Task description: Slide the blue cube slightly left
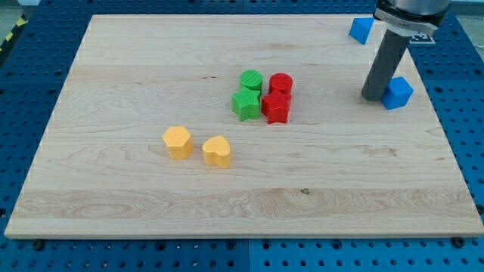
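Wooden board [113, 75] on blue pegboard.

Left of centre: yellow hexagonal block [178, 141], then yellow heart-shaped block [217, 151], apart.

Centre cluster, touching: green cylinder [251, 79] above green star block [246, 103]; red cylinder [280, 83] above red star block [276, 108].

Top-right corner: blue triangular block [361, 29].

Near right edge: my tip [374, 97], a bare dark rod grasping nothing, pressed against the left face of blue cube [398, 92].

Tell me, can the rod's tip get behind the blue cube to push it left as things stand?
Probably yes, after a detour. My tip sits against the left side of the blue cube; the board right of the cube is bare, with little room before the edge.
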